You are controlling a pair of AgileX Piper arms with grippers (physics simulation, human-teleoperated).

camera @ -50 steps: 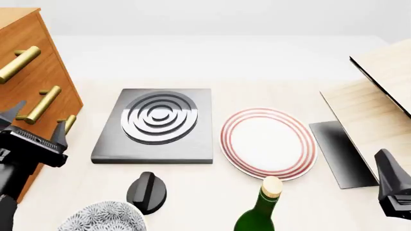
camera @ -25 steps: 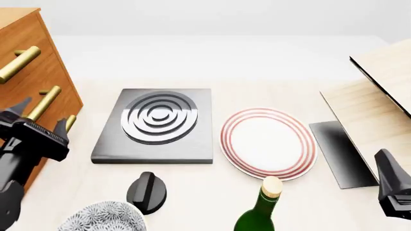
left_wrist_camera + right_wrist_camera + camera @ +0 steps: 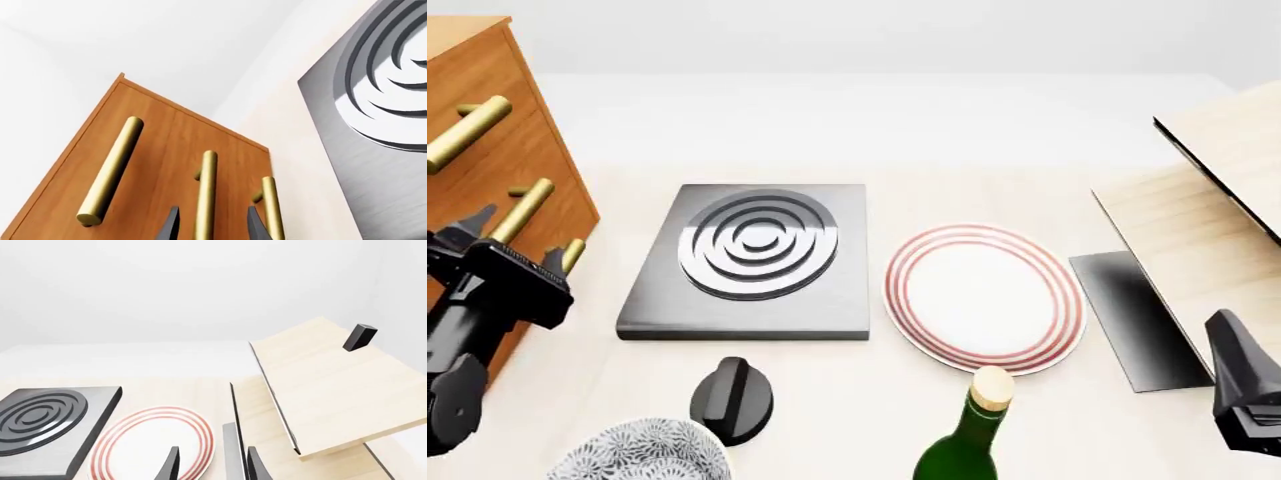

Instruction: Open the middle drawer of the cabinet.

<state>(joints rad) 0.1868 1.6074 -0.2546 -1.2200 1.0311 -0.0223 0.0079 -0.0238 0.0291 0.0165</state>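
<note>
Approach step: left gripper (image 3: 208, 227) is lining up on the bar handle (image 3: 206, 192) of the middle drawer (image 3: 510, 196), second of 3 fronts on the cabinet (image 3: 163, 150). In the left wrist view the 2 fingers (image 3: 169, 226) stand open, 1 on each side of the brass bar, with the bar running between their tips; contact is not visible, so I judge the grasp not yet made. Top handle (image 3: 111, 171) lies outside 1 finger, bottom handle (image 3: 271, 207) just outside the other.

To do this well: keep the bar centred between the fingers, push in until it sits deep between them and short of the drawer front, close, then pull straight out along the drawer's travel with no sideways drift. Risk, as a judgement: the bottom handle is close beside 1 finger and could be clipped.

Pose: in the front view the left arm reaches forward and toward the cabinet, wrist angled at the drawer fronts. Right gripper (image 3: 208, 467) rests low by the counter (image 3: 827, 400), fingers apart, holding nothing, well apart from the cabinet.
</note>
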